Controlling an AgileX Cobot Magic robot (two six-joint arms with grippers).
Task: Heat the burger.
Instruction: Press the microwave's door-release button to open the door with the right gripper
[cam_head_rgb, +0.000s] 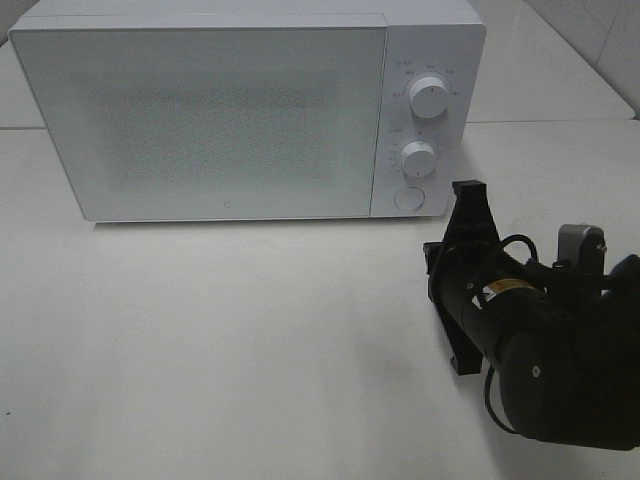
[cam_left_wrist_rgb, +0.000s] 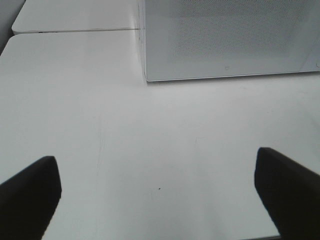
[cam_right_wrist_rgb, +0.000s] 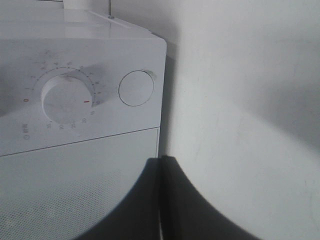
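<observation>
White tabletop (cam_head_rgb: 200, 350) is carrying a big white box-shaped microwave (cam_head_rgb: 200, 110) w/ door shut, black right gripper (cam_head_rgb: 469, 190) is resting fingers-pressed-together near its round white button (cam_head_rgb: 408, 198), left gripper (cam_left_wrist_rgb: 157, 182) is hovering w/ fingers spread wide, and the burger isn't showing, so can't tell where.

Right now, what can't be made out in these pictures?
The burger: in no view; the white box-shaped microwave oven is closed and its frosted front hides the inside.
Markings around the upper white round knob: too small in the high view.
The left end effector: only two black fingertips show, cut by the left wrist view's edge.
</observation>
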